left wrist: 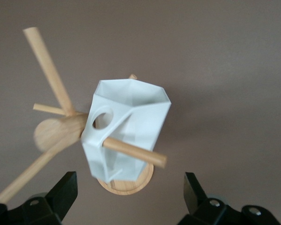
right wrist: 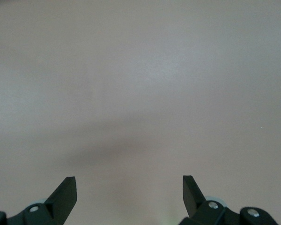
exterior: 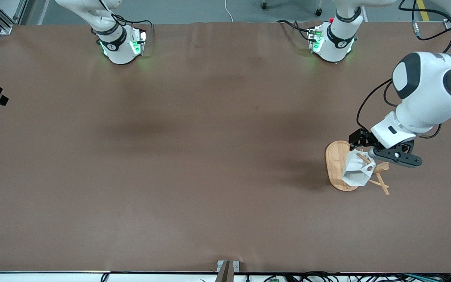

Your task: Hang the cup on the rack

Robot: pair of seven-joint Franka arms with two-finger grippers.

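The white faceted cup hangs tilted on the bamboo rack, near the left arm's end of the table. In the left wrist view the cup sits by its handle on a slanted peg that sticks out past it, with the rack's post top beside it. My left gripper is over the rack, open and empty, with its fingers apart from the cup. My right gripper is open and empty over bare table and just shows at the left edge of the front view.
The brown table stretches toward the right arm's end. Both arm bases stand along the table edge farthest from the front camera. A small metal bracket sits at the nearest edge.
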